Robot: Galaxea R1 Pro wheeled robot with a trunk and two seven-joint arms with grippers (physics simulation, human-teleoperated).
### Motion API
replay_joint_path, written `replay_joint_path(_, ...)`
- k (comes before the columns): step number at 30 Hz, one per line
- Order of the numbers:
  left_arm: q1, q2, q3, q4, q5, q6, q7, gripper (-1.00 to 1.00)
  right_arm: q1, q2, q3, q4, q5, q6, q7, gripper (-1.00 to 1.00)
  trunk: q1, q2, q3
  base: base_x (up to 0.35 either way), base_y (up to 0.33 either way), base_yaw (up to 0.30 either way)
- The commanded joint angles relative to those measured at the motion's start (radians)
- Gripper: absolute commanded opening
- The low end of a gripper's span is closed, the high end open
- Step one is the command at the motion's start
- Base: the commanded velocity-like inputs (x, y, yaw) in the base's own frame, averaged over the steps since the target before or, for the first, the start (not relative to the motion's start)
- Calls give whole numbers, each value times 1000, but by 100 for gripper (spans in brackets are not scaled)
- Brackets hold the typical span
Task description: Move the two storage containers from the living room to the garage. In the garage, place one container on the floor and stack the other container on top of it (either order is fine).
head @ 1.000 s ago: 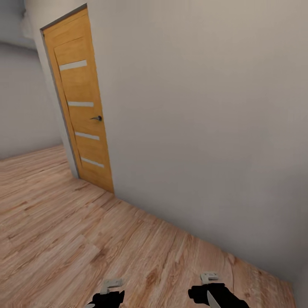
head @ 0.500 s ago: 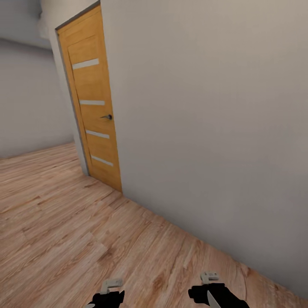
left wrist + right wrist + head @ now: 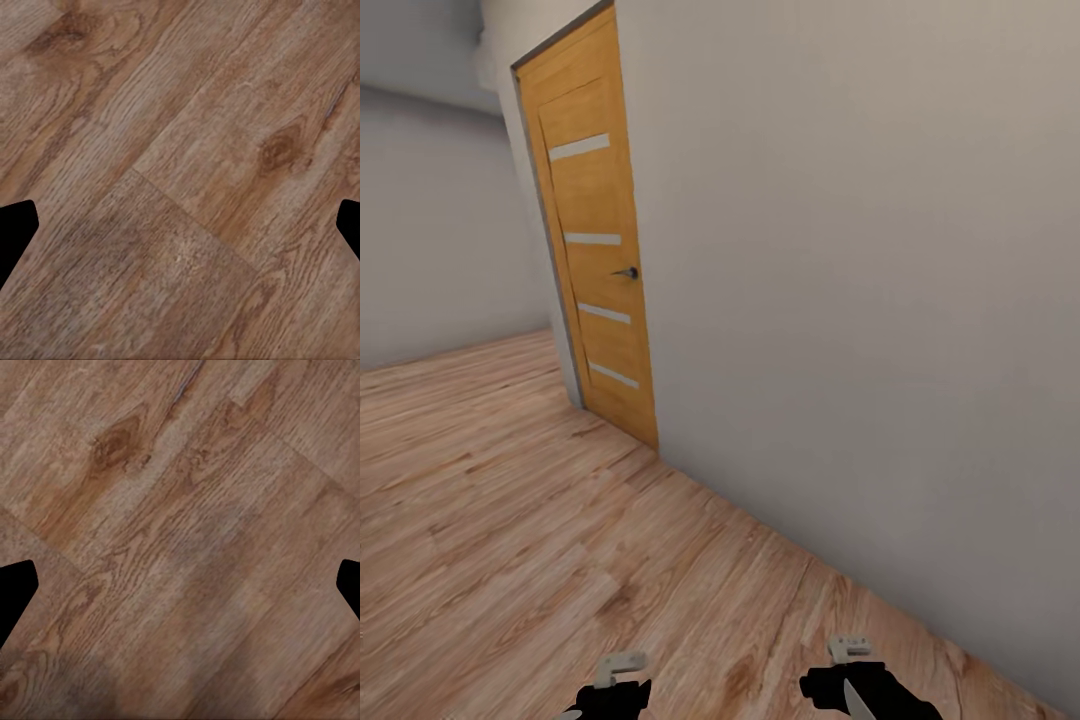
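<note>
Head view, foreground: the left end effector [image 3: 610,690] and the right end effector [image 3: 855,685] sit at the lower edge of the frame, dark bodies with pale fittings on top, well apart from each other and held above the wood-plank floor [image 3: 510,540]. From this angle it cannot be told how the fingers stand.

Left wrist view: the two dark fingertips [image 3: 15,236] of the left end effector [image 3: 180,232] appear at opposite edges of the frame, spread wide, with nothing between them but the floor planks [image 3: 180,150], which show knots and a plank joint.

Right wrist view: the right end effector [image 3: 180,592] is likewise spread wide, one fingertip [image 3: 15,592] at each edge, empty, over knotted planks [image 3: 180,525].

Middle ground: the light wood-plank floor runs diagonally up to a plain pale grey wall [image 3: 860,300], which meets it along a slanting line.

Background: a wooden door [image 3: 595,240] with four pale horizontal glass strips and a dark lever handle [image 3: 626,272] is set in that wall, shut, in a grey frame. Beyond the door's corner a further pale wall [image 3: 430,230] stands at the far end of the floor.

The storage containers cannot be located in these views.
</note>
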Motion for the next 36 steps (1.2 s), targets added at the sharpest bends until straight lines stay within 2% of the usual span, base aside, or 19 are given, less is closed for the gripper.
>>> replay_joint_path(1, -1, 0, -7, 1, 10, -4, 0, 100, 0, 0, -3, -2, 3, 6, 3, 100, 0, 0, -1, 54, -1, 136)
replay_joint_path(10, -1, 0, -7, 2, 10, -4, 0, 100, 0, 1, -3, -2, 3, 9, 1, 100, 0, 0, -8, 189, 0, 209)
replay_joint_path(36, -1, 0, -7, 2, 10, -4, 0, 100, 0, 5, -1, -2, 7, 12, 1, 100, 0, 0, -32, 338, -29, 241)
